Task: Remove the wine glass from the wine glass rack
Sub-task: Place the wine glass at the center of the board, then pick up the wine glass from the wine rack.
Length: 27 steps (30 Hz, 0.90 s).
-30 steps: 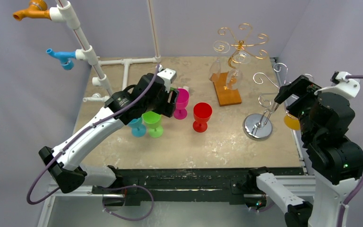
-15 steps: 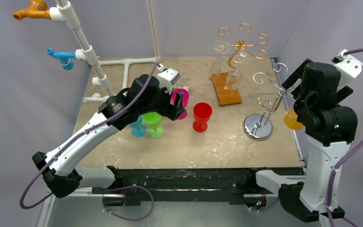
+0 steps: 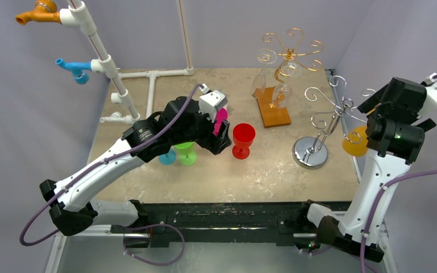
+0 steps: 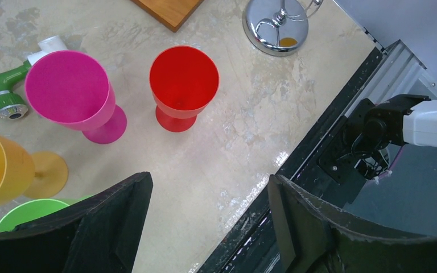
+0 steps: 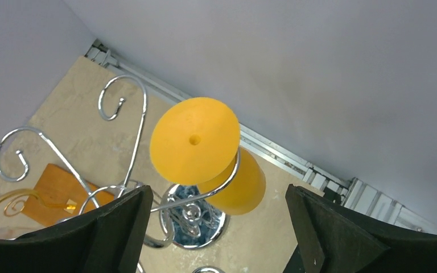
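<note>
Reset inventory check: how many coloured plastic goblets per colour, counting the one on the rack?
Red goblet: 1
Magenta goblet: 1
Green goblet: 1
Blue goblet: 1
Yellow-orange: 2, the standing goblet and the hanging goblet on the silver rack
Total: 6

- left hand [image 3: 222, 136] moved right and toward the near edge. It was above and left of the magenta glass [image 3: 221, 116] and is now past it, over the surface [image 3: 273, 170] between that glass and the red glass [image 3: 243, 136]
- left hand jaws spread wider than before, nothing between them
- left arm's wrist now hides most of the magenta glass in the top view
- right hand moved down and toward the right edge
- right hand [image 5: 216, 196] pulled away from the silver rack [image 3: 318, 122]
- orange glass [image 3: 353, 142] on the rack shows more now, but still partly hidden by the right arm
</note>
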Motion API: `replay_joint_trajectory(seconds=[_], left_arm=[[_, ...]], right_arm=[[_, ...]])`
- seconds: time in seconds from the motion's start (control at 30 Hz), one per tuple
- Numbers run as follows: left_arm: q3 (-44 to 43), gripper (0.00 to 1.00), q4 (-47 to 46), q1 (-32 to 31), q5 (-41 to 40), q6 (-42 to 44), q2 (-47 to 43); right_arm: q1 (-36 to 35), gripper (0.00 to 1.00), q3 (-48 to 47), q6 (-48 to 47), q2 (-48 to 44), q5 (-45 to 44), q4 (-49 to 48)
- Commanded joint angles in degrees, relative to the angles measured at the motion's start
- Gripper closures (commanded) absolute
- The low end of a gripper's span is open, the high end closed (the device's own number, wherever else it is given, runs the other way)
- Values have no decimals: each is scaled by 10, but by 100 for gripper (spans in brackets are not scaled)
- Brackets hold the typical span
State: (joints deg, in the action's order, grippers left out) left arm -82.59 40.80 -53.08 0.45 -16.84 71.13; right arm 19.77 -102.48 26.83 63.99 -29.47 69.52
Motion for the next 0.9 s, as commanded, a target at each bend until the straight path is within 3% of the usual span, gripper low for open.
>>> replay_joint_trajectory(seconds=[0.0, 0.3, 0.87], left_arm=[[5, 20, -24, -8, 4, 10, 0], [-4, 18, -12, -9, -29, 6, 11], [-93, 11, 64, -9, -135, -22, 91]], right_arm=[[42, 1, 38, -9, -30, 39, -65], [45, 1, 14, -24, -14, 4, -87], [45, 1, 22, -101, 51, 68, -116]])
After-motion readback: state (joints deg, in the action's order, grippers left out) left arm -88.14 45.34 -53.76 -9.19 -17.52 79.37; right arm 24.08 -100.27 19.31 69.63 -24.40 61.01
